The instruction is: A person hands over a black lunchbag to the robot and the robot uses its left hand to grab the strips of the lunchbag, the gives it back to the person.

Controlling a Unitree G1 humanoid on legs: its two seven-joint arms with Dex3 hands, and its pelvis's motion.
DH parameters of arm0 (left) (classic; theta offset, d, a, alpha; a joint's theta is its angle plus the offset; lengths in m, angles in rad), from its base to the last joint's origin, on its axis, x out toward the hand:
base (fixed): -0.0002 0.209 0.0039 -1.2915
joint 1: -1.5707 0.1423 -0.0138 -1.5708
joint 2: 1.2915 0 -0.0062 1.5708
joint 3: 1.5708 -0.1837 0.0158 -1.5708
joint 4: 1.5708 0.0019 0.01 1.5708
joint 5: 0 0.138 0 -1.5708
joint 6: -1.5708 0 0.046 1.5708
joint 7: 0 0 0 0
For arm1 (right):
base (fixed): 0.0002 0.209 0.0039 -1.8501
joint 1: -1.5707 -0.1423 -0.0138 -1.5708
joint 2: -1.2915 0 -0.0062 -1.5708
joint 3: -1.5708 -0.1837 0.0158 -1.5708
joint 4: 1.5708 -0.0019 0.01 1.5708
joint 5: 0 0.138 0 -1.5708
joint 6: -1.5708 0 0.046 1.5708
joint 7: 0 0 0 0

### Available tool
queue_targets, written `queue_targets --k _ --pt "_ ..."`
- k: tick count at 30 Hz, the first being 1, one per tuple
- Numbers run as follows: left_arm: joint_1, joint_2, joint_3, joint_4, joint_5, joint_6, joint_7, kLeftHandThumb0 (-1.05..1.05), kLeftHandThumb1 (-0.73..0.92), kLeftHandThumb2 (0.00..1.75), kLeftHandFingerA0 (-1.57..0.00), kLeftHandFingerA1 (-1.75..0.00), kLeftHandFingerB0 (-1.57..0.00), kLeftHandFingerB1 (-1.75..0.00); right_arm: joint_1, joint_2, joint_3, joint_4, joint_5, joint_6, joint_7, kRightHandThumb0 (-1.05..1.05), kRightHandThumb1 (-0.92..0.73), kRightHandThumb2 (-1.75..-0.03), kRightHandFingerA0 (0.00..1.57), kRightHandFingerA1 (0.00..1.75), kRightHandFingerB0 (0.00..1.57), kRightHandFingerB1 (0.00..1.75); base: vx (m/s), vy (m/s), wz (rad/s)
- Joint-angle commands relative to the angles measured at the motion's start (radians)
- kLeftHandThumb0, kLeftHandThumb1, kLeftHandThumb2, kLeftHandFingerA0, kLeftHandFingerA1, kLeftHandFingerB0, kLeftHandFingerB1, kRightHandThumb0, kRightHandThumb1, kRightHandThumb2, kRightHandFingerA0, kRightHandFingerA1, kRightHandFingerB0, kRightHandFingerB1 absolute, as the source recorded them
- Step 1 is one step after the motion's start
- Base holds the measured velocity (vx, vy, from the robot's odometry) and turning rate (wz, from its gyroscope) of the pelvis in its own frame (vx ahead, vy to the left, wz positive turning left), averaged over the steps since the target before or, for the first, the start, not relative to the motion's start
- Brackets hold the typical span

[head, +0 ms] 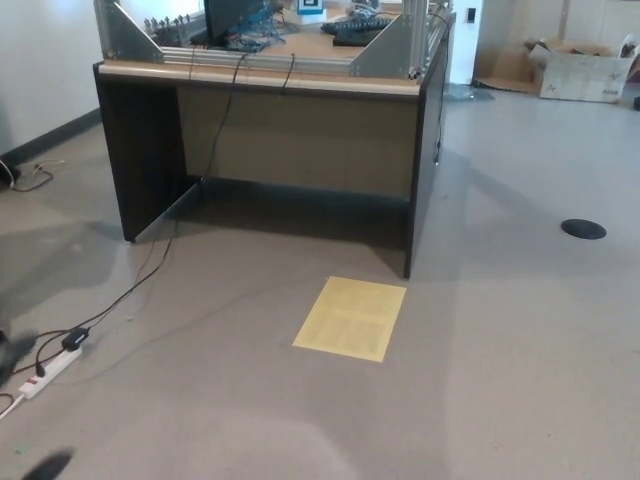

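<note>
Open floor of grey carpet (500, 400) seen from above and ahead, with only my blurred left gripper and no lunchbag anywhere in frame, so nothing to tell about whether either hand is released, clenched or grasping, nor about where the bag sits. Straight ahead, a dark desk (270, 150) with a pale wooden back panel and light top edge, cut off at the picture's upper border. On the desktop, an aluminium frame (390, 45), a dark monitor base and a tangle of blue cables (255, 25), all only partly visible. 2 black cords hanging over the desk's front edge, 1 trailing down across the floor toward a white power strip (50, 372) near the left border (its far end cropped). On the carpet just in front of the desk's right leg, a flat yellow sheet (352, 318), print too faint to read. Further right, a round black floor disc (584, 229). Top right, an open cardboard box (585, 70) against the wall. At bottom left, 2 blurred dark shapes (45, 465), the fingers of my left gripper in motion.
</note>
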Motion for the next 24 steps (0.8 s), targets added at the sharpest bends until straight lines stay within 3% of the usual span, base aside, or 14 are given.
queue_targets --k 1,3,4,11,12,16,18,19,24 --pt "-0.239 0.077 -0.051 -0.337 -0.036 0.151 -0.112 -0.43 0.49 0.56 -0.22 -0.29 -0.16 -0.3 -0.027 -0.008 -0.015 0.03 0.005 -0.113 -0.049 -0.35 -0.63 -0.6 0.75 0.51 0.29 0.31 0.0 0.0 0.0" --pt "-0.333 0.069 -0.091 -0.375 -0.007 0.201 -0.131 -0.42 0.5 0.56 -0.21 -0.29 -0.17 -0.3 -0.033 -0.009 -0.016 0.043 0.007 -0.125 -0.047 -0.35 -0.63 -0.59 0.7 0.5 0.28 0.3 0.0 0.0 0.0" --pt "-0.362 0.062 -0.105 -0.387 0.006 0.226 -0.133 -0.24 0.33 0.87 -0.06 -0.49 -0.06 -0.5 -0.032 -0.011 -0.015 0.043 0.006 -0.125 -0.045 -0.36 -0.63 -0.59 0.69 0.49 0.27 0.3 0.0 0.0 0.0" --pt "-0.579 0.009 -0.206 -0.344 0.061 0.308 -0.138 -0.25 0.31 0.86 -0.06 -0.49 -0.07 -0.5 -0.031 -0.01 -0.021 0.051 0.017 -0.146 -0.036 -0.36 -0.63 -0.59 0.69 0.49 0.28 0.3 0.0 0.0 0.0" --pt "-0.605 0.003 -0.218 -0.338 0.066 0.32 -0.139 -0.43 0.47 0.55 -0.2 -0.29 -0.16 -0.31 -0.032 -0.009 -0.021 0.053 0.016 -0.147 -0.035 -0.36 -0.63 -0.6 0.73 0.5 0.28 0.3 0.0 0.0 0.0" --pt "-0.691 -0.029 -0.273 -0.332 0.108 0.372 -0.136 -0.42 0.47 0.54 -0.19 -0.29 -0.17 -0.3 -0.036 -0.008 -0.021 0.06 0.007 -0.153 -0.051 -0.35 -0.63 -0.6 0.74 0.5 0.29 0.31 0.0 0.0 0.0" --pt "-0.716 -0.045 -0.292 -0.329 0.123 0.389 -0.134 -0.42 0.46 0.54 -0.19 -0.3 -0.17 -0.29 -0.038 -0.008 -0.02 0.06 0.006 -0.153 -0.049 -0.36 -0.63 -0.6 0.72 0.51 0.29 0.3 0.0 0.0 0.0" --pt "-0.743 -0.073 -0.318 -0.325 0.139 0.411 -0.125 -0.24 0.28 0.85 -0.08 -0.51 -0.07 -0.5 -0.043 -0.006 -0.023 0.067 0.011 -0.161 -0.043 -0.35 -0.63 -0.59 0.72 0.52 0.29 0.3 0.0 0.0 0.0" --pt "-0.758 -0.123 -0.355 -0.327 0.163 0.455 -0.12 -0.25 0.29 0.85 -0.06 -0.5 -0.06 -0.5 -0.052 -0.004 -0.01 0.083 -0.011 -0.17 -0.066 -0.34 -0.62 -0.59 0.74 0.52 0.3 0.31 0.0 0.0 0.0"
